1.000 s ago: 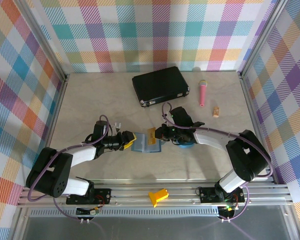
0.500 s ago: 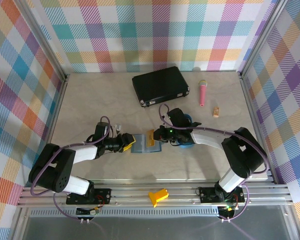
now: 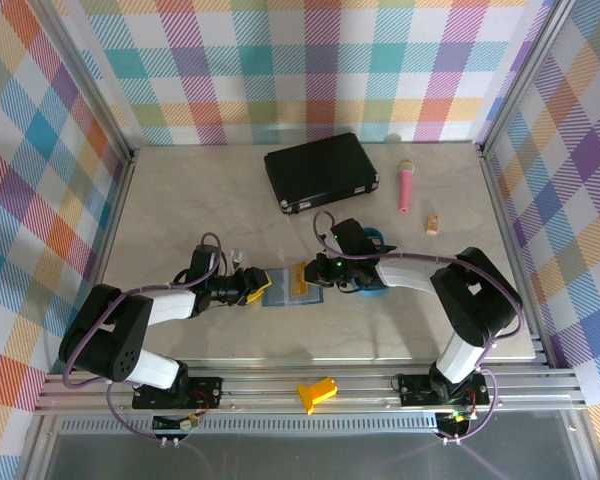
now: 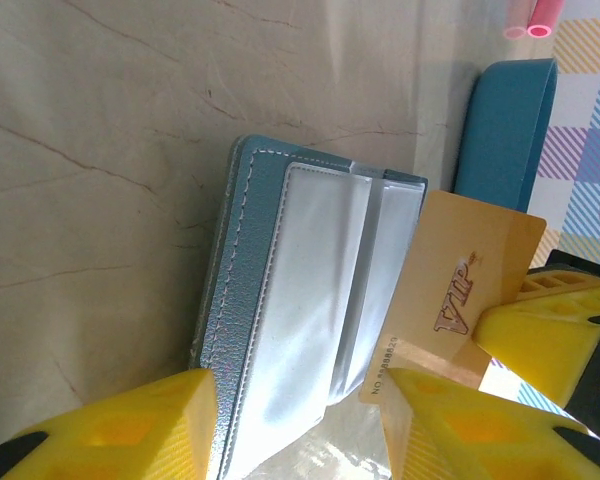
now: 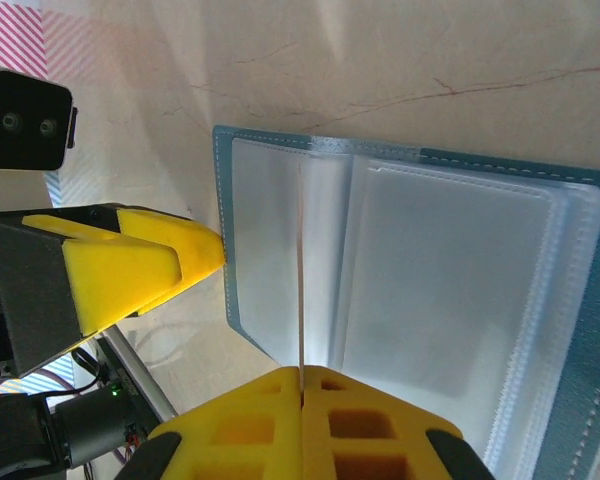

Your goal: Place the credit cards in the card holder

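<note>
One card (image 4: pixel 460 300), pinched in the right pincer (image 5: pixel 302 390), has moved edge-on over the holder (image 5: pixel 460 280); insertion looks near. The left pincer (image 4: pixel 295 425) flanks its edge, grip unclear.

Near the surface's (image 3: pixel 180 210) middle: wallet (image 3: pixel 283 288), card (image 3: pixel 302 277) at its right half, tray (image 3: pixel 374 289) just right. Toward the far edge: case (image 3: pixel 321 170), tube (image 3: pixel 405 187) right of it.

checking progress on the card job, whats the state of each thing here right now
card holder, lying open, pockets facing up
orange card, held on edge over the pockets, not seated
right hand, shut on the orange card
left hand, open, at the card holder's left edge
black case, closed
</note>
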